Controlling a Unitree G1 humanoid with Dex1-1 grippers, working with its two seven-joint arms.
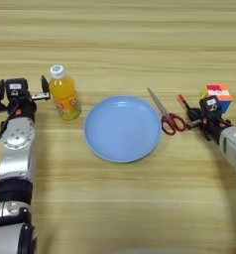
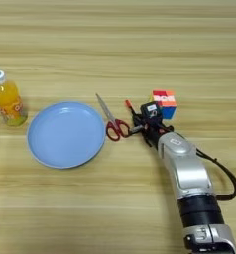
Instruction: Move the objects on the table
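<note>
Your right gripper (image 2: 139,122) sits over the thin red pen (image 2: 128,105), just right of the round blue plate (image 2: 65,134); grip unclear, so confirm hold before lifting. Left gripper (image 1: 22,93), fingers wide, waits left of the plate.

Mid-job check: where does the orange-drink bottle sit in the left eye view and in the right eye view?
Left eye view: the orange-drink bottle stands upright left of centre, just left of the blue plate, with the left gripper beside it.
Right eye view: the bottle is at the far left edge, again left of the plate.
Shared landmark: the blue plate, with the red-handled scissors at its right rim.
</note>
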